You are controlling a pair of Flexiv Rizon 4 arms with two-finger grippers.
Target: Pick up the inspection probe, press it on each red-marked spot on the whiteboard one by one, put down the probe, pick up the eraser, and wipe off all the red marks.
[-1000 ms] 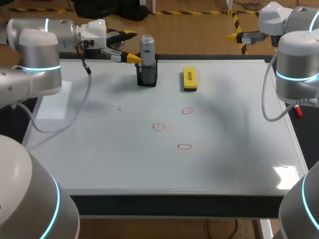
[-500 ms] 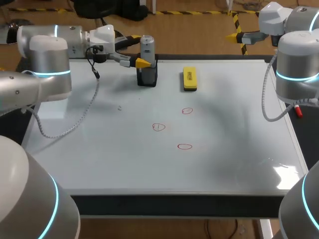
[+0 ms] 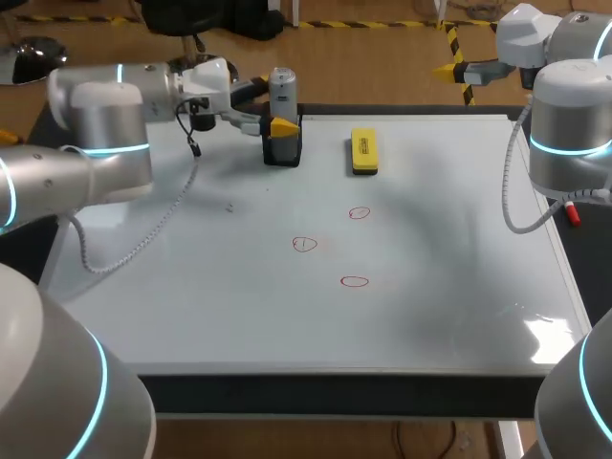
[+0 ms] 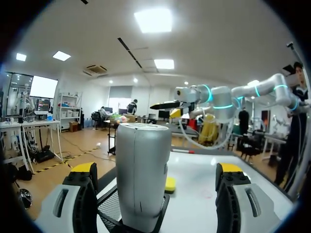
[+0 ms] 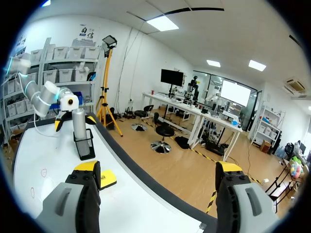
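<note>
The grey cylindrical probe (image 3: 281,91) stands upright in a black mesh holder (image 3: 282,145) at the back of the whiteboard (image 3: 191,306). My left gripper (image 3: 272,103) is open with a finger on each side of the probe; in the left wrist view the probe (image 4: 142,174) stands in the gap between the fingers (image 4: 80,194) without both touching it. A yellow eraser (image 3: 363,151) lies to the right of the holder. Three red marks (image 3: 359,212), (image 3: 304,244), (image 3: 354,281) sit mid-board. My right gripper (image 3: 449,69) hangs open and empty beyond the back right edge.
A red marker (image 3: 572,212) lies off the board's right edge beside my right arm. The left arm's cable (image 3: 143,229) droops over the left part of the board. The holder (image 5: 85,145) and eraser (image 5: 108,180) show in the right wrist view.
My left arm has swung right along the back edge, bringing its open fingers around the probe. The right arm has not moved.
</note>
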